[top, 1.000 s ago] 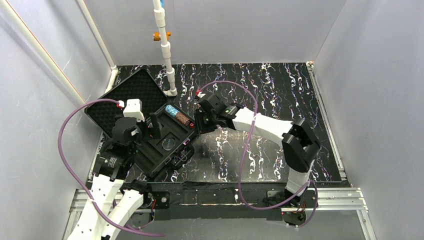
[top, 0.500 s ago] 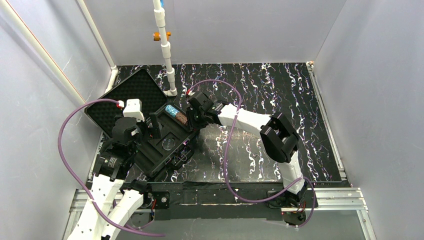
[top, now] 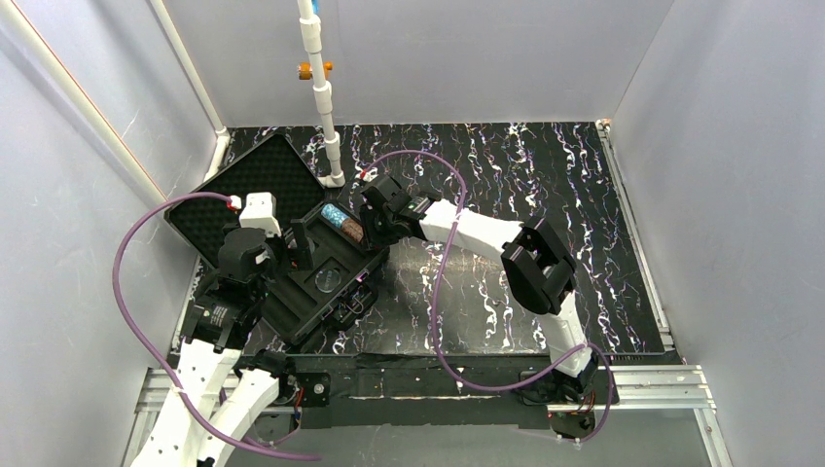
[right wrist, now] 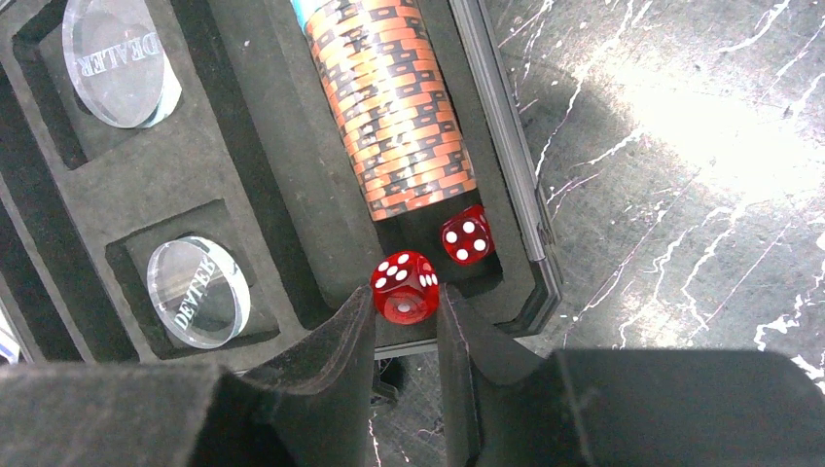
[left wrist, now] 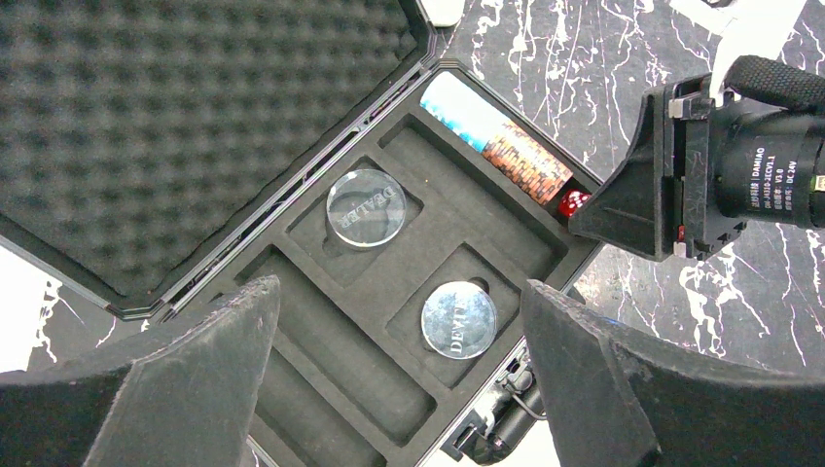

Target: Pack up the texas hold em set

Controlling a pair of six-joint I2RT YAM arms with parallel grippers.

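My right fingers [right wrist: 340,360] clamp a red die [right wrist: 404,287] over the open black foam-lined case [top: 255,190], its long axis diagonal by the marbled black desk's [top: 545,175] left edge; my left fingers [left wrist: 195,389] gape apart.

The table [top: 545,175] has a black top with white veins, like marble. Pale grey walls [top: 438,58] close it at 9, 12 and 3 o'clock. A white pipe [top: 324,107] stands toward 11 o'clock and carries an orange fitting [top: 314,69] high up. A metal rail [top: 642,381] runs along the edge at 6 o'clock. In the right wrist view, light makes a bright patch [right wrist: 720,126] on the top.
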